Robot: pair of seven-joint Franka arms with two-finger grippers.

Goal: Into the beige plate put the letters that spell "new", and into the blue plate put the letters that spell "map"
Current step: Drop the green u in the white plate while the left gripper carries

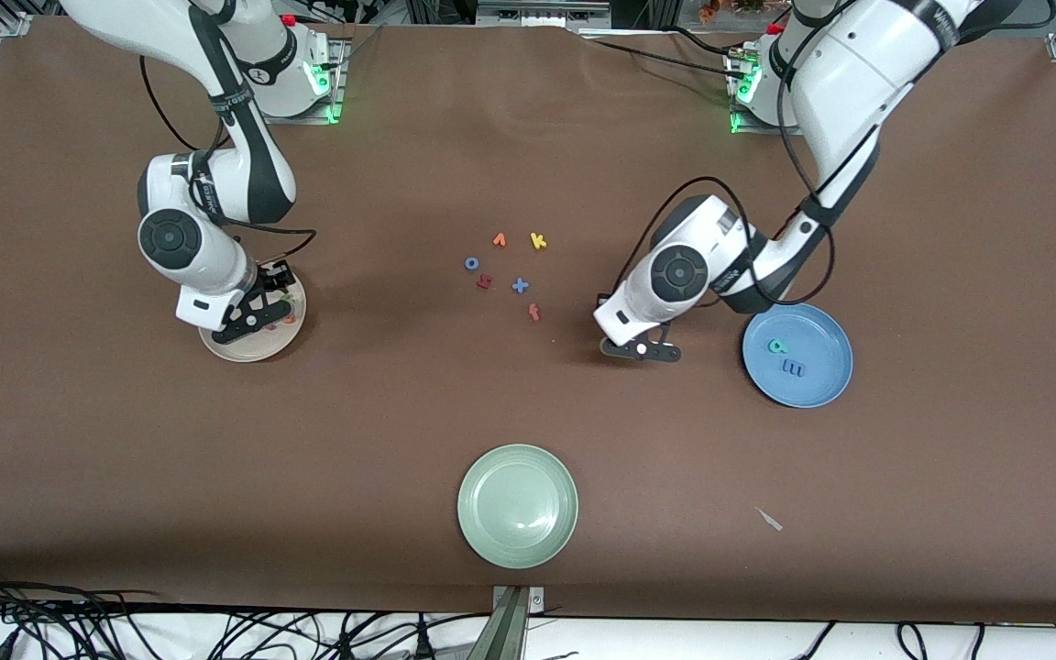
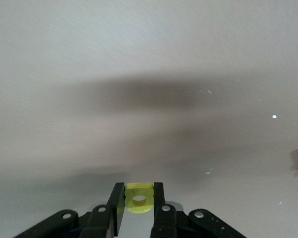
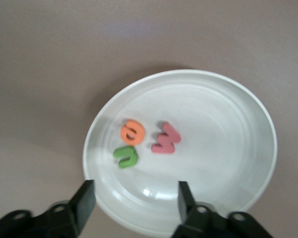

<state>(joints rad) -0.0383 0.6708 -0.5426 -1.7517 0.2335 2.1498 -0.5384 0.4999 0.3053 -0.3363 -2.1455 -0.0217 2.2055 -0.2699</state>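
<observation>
The beige plate (image 1: 244, 353) lies toward the right arm's end of the table. Inside it (image 3: 223, 148) lie the orange e (image 3: 132, 132), the green n (image 3: 126, 155) and the pinkish-red w (image 3: 166, 138). My right gripper (image 1: 273, 302) hangs over this plate, open (image 3: 136, 198) and holding nothing. The blue plate (image 1: 821, 385) holds the teal a (image 1: 777, 346) and the dark blue m (image 1: 793, 369). My left gripper (image 1: 643, 350) is low over bare table beside the blue plate, shut (image 2: 139, 196) on the yellow p (image 2: 139, 200).
Loose letters lie mid-table: an orange v shape (image 1: 499, 240), a yellow k (image 1: 538, 241), a blue o (image 1: 471, 263), a dark red letter (image 1: 484, 282), a blue cross (image 1: 520, 286) and a red letter (image 1: 534, 313). A pale green plate (image 1: 517, 505) sits nearest the front camera.
</observation>
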